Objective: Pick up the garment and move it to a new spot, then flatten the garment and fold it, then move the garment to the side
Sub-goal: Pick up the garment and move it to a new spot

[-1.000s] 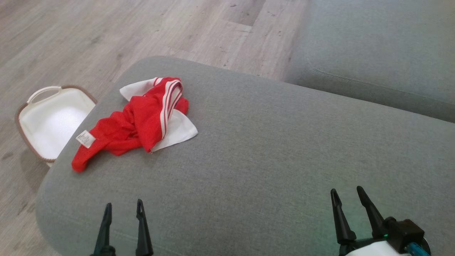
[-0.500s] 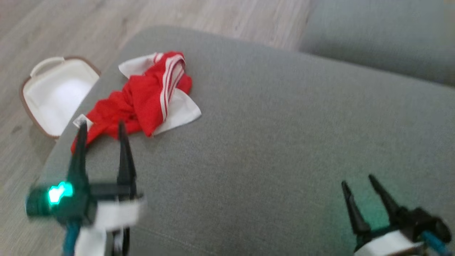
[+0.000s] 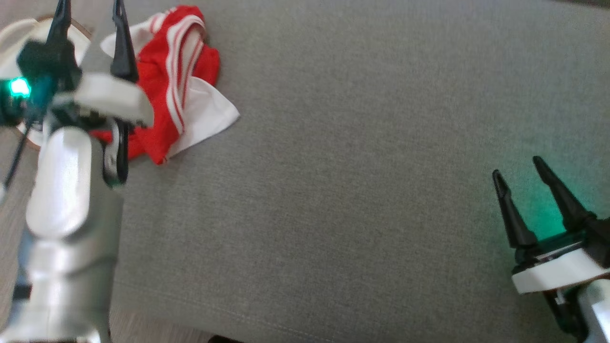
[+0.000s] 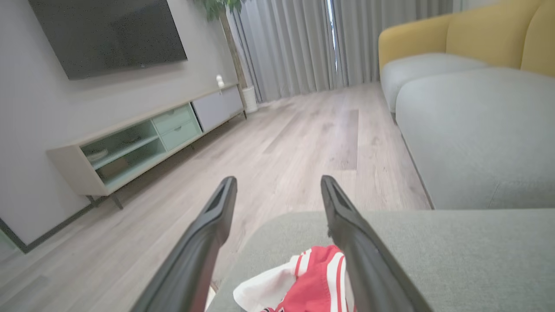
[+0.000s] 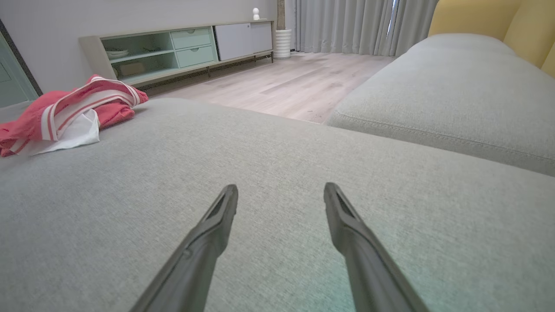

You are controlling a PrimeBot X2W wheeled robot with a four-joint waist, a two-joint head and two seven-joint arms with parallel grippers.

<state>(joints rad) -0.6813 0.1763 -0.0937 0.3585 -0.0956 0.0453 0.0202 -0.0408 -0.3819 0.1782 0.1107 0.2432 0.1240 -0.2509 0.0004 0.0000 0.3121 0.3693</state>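
Grey cushion (image 3: pixel 333 190) holds the crumpled red garment (image 3: pixel 176 62), left gripper (image 4: pixel 278 180) spread close by it, right gripper (image 3: pixel 517 166) spread well away.

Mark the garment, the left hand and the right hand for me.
garment (image 3: pixel 157 62), head view, red fabric left of the white stripes.
left hand (image 4: pixel 278 179), left wrist view, midway between its fingertips.
right hand (image 3: pixel 516 166), head view, midway between its fingertips.

The crumpled cloth garment (image 3: pixel 164 88) is bright red with thin white stripes and plain white parts. The soft fabric couch seat (image 3: pixel 357 166) is plain grey. The wooden plank floor (image 4: pixel 303 130) is pale brown. The padded couch back (image 4: pixel 477 30) is yellow.
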